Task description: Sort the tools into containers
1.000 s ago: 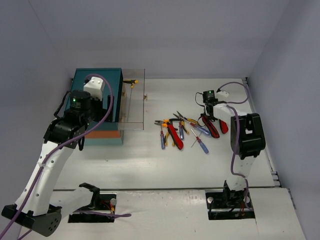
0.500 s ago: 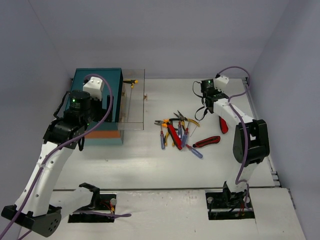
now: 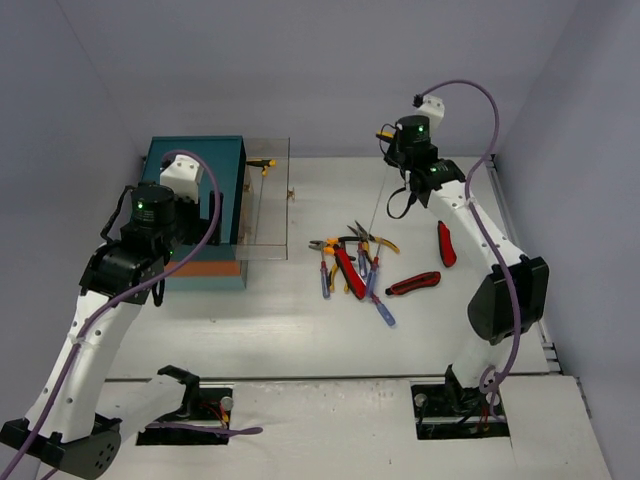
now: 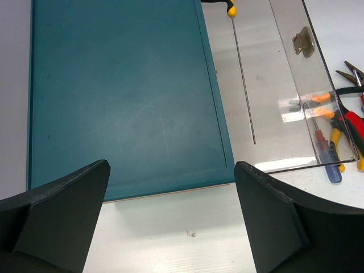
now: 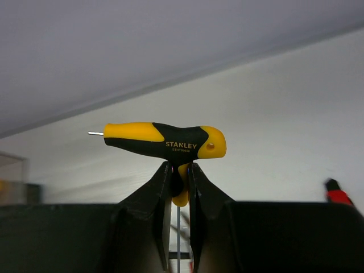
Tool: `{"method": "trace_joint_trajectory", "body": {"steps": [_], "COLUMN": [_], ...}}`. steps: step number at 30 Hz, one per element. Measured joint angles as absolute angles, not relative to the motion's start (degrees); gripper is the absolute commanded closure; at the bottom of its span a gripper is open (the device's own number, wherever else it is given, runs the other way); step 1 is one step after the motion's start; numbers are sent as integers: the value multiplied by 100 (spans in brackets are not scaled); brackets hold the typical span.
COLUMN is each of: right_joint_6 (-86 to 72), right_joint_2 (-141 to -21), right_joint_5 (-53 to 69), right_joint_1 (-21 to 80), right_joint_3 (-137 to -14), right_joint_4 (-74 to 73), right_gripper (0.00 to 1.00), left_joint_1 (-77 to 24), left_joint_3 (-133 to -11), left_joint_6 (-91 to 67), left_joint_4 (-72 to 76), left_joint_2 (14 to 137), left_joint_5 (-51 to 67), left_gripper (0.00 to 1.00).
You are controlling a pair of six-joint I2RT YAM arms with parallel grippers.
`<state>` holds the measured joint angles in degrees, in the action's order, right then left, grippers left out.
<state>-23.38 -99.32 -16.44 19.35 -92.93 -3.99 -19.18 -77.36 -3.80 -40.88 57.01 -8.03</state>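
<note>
White tabletop. My right gripper pinches a yellow T-handle hex key, held high, shaft hanging straight down. Open clear drawer lies well to its left, nearer my left gripper, spread wide and empty over the teal chest.

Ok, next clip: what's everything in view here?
chest: one, teal with orange band, table's left
drawer: one, clear, open at the chest's right, brass knob
drawer T-key: one, yellow-black, drawer's far end
held T-key: one, yellow-black, shaft hanging down
pile: several pliers and screwdrivers, orange, red, blue, mid-table
cutters: two, red, right of pile
table: one, white
left gripper: open, above chest
right gripper: shut on held T-key
</note>
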Motion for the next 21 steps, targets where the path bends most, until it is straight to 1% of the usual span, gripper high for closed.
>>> {"method": "trace_joint_trajectory", "body": {"steps": [6,10,15,21], "right_joint_6": [-2574,-2827,-3235,-3814], "right_joint_2": [-9820,-10198,-11019,-11739], "right_joint_5": [-305,361,752,844], "right_joint_1": [2359,2845,3380,3672], "right_joint_3": [-10168,-10901,-11698,-11888], "right_joint_4": [-212,-33,184,331], "right_gripper": [100,100,100,100], "left_joint_1": [-1918,-1918,-1918,-1918], "left_joint_3": [-7736,-7736,-7736,-7736], "left_joint_6": [-360,-362,-364,-368], "left_joint_4": [-4090,-4091,-4093,-4093], "left_joint_2": [5697,5686,5628,5500], "left_joint_5": [-803,-802,-801,-803], "left_gripper": [11,11,11,11]}}
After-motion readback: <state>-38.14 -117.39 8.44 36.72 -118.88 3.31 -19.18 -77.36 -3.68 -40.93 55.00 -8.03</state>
